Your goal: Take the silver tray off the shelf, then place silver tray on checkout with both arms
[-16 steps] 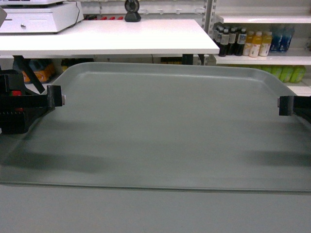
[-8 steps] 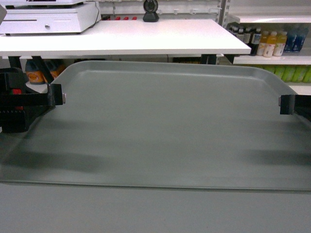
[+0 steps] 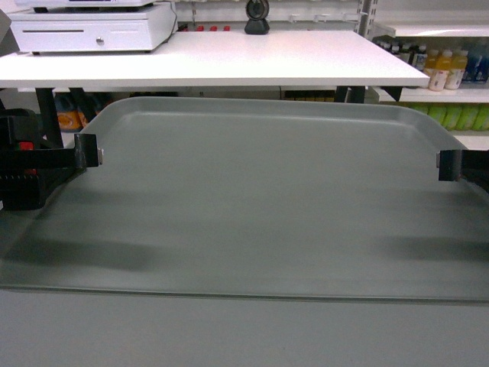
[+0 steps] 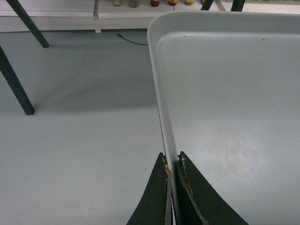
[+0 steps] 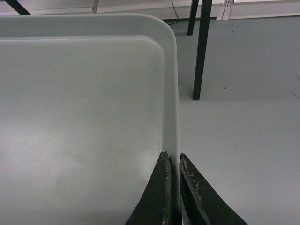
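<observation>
The silver tray (image 3: pixel 260 199) fills the head view, held level in the air in front of the checkout (image 3: pixel 229 57). My left gripper (image 3: pixel 88 151) is shut on the tray's left rim (image 4: pixel 164 117), and my right gripper (image 3: pixel 448 165) is shut on its right rim (image 5: pixel 172 103). In each wrist view the rim runs between the two black jaws, at the left gripper (image 4: pixel 172 161) and at the right gripper (image 5: pixel 172 159), with grey floor below. The tray's far edge lies just under the checkout's front edge in the head view. The shelf the tray came from is out of view.
On the checkout stand a white box machine (image 3: pixel 92 27) at the left and a round black scanner (image 3: pixel 257 17) at the back. Black table legs (image 5: pixel 200 51) stand near the tray's far right corner, others (image 4: pixel 14 79) to its left. Store shelves with bottles (image 3: pixel 447 69) are at the right.
The checkout, scanner and bottle shelves have shifted to the right in the head view. The tray and both grippers keep their places in the view.
</observation>
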